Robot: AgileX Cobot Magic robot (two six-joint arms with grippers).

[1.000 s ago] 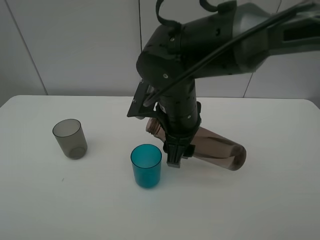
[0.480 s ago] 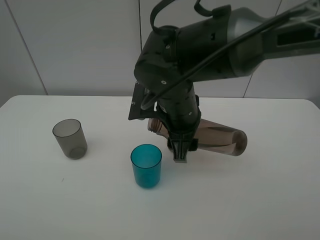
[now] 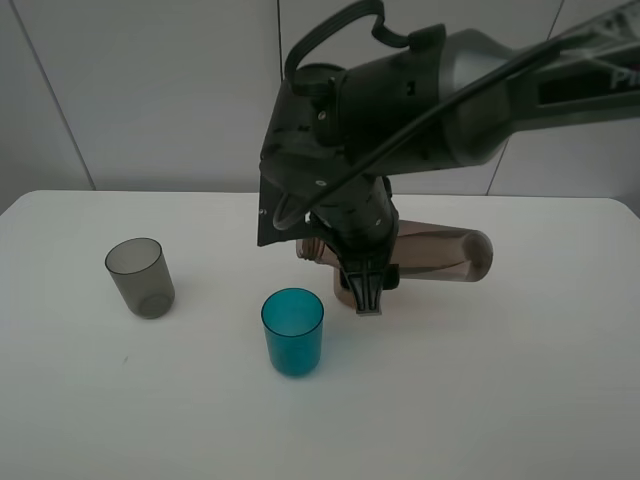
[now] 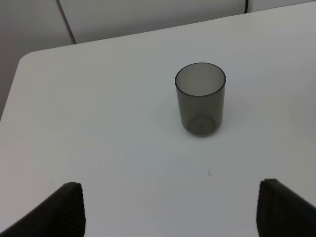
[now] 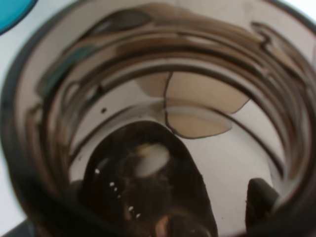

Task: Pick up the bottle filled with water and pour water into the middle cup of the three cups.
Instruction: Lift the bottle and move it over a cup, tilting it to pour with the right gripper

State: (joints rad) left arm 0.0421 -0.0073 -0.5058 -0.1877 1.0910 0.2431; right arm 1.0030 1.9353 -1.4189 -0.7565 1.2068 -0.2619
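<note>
My right gripper (image 3: 367, 300) is shut on the bottle (image 3: 440, 255), a smoky brown bottle held about level above the table with its open neck pointing left. The neck ends just up and right of the middle cup (image 3: 293, 332), the teal-blue tumbler standing upright; a corner of the cup (image 5: 12, 7) also shows in the right wrist view. There the bottle (image 5: 163, 98) fills the picture, with water inside. A smoky grey cup (image 3: 140, 277) stands to the left, and this cup (image 4: 200, 98) is seen from my left gripper (image 4: 173, 212), which is open and apart from it. Only two of the three cups show.
The white table (image 3: 520, 400) ends at a pale panelled wall behind. The table's rounded far-left corner (image 4: 29, 57) shows in the left wrist view. The big dark right arm (image 3: 400, 100) hangs over the middle of the table and hides what lies behind it.
The bottle's base has been raised, so the bottle went from sloping base-down to about level. The right wrist has turned and lifted a little. Both visible cups stayed put.
</note>
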